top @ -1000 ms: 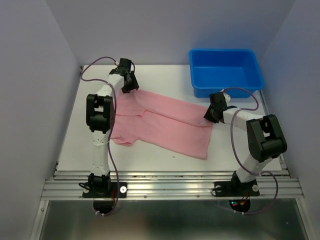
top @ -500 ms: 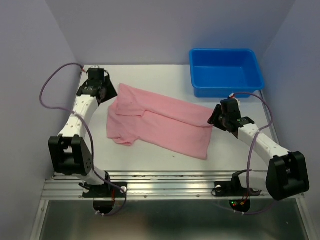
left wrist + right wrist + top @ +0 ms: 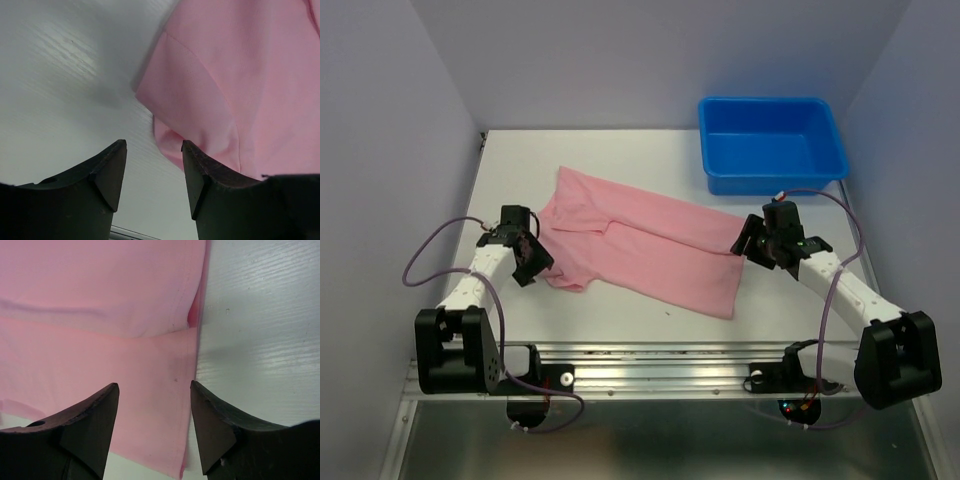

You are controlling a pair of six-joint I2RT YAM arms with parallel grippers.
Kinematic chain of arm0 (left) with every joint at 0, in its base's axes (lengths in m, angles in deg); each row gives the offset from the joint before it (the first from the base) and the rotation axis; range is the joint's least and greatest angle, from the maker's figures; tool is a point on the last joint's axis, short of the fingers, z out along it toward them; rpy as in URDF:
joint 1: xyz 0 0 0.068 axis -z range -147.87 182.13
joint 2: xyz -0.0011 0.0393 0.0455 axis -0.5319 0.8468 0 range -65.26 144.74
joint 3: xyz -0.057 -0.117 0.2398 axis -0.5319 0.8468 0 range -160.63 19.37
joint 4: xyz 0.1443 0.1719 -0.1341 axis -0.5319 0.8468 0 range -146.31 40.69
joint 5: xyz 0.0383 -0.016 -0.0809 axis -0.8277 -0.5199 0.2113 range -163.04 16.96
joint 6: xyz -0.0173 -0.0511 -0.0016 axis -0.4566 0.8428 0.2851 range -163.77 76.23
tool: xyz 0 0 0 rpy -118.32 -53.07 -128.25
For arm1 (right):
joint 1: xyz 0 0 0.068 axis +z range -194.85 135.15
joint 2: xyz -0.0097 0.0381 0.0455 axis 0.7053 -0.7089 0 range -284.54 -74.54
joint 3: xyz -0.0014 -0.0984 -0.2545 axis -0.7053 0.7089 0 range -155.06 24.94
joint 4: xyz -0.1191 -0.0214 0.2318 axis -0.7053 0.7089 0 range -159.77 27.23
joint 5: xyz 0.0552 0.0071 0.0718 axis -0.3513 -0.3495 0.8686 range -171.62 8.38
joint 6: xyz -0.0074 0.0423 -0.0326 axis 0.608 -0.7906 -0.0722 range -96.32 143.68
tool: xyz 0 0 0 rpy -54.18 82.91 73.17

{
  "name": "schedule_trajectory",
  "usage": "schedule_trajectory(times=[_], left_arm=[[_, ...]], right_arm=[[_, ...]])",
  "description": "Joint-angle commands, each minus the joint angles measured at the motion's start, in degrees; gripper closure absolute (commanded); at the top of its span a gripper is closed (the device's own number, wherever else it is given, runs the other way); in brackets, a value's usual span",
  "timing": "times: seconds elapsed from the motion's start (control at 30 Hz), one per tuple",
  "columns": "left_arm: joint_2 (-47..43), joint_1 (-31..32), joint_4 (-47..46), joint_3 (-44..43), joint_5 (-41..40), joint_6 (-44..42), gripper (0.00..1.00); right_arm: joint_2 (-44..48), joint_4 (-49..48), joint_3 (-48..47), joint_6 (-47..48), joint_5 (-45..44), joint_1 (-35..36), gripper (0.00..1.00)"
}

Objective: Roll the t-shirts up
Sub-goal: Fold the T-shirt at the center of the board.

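The light pink t-shirt (image 3: 650,245) lies flat and folded lengthwise on the white table (image 3: 620,150), running diagonally from back left to near right. My left gripper (image 3: 532,262) sits low at the shirt's near-left sleeve. It is open, with bare table between its fingers (image 3: 107,170) and the sleeve edge (image 3: 200,115) just ahead. My right gripper (image 3: 750,245) hovers at the shirt's right hem. It is also open, and pink cloth (image 3: 100,300) lies under the gap between its fingers (image 3: 210,415), ungripped.
A blue plastic bin (image 3: 770,182) stands at the back right corner, just behind the right arm. Purple-grey walls close in the left, back and right sides. An aluminium rail (image 3: 660,365) runs along the near edge.
My left arm let go at the shirt's far-left corner, swung out left and came down beside the near sleeve. My right gripper opened wider at the hem. The shirt's left end settled flat.
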Motion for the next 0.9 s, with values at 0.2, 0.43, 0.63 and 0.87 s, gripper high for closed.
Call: schedule_trajectory(times=[0.2, 0.43, 0.63, 0.87], left_arm=[[1.69, 0.14, -7.53, 5.23, 3.26, 6.27, 0.49], [5.02, 0.23, -10.69, 5.40, 3.27, 5.48, 0.50], [8.63, 0.41, -12.72, 4.44, 1.52, 4.16, 0.61], [10.13, 0.41, -10.53, -0.04, 0.10, 1.96, 1.00]], right_arm=[[-0.09, 0.57, -1.14, 1.08, 0.79, -0.31, 0.33], [-0.09, 0.75, -1.22, 0.91, 0.96, -0.31, 0.32], [0.52, 1.01, -1.22, 0.47, 0.53, -0.31, 0.32], [1.93, 2.42, -1.40, 0.38, -1.14, -0.31, 0.31]])
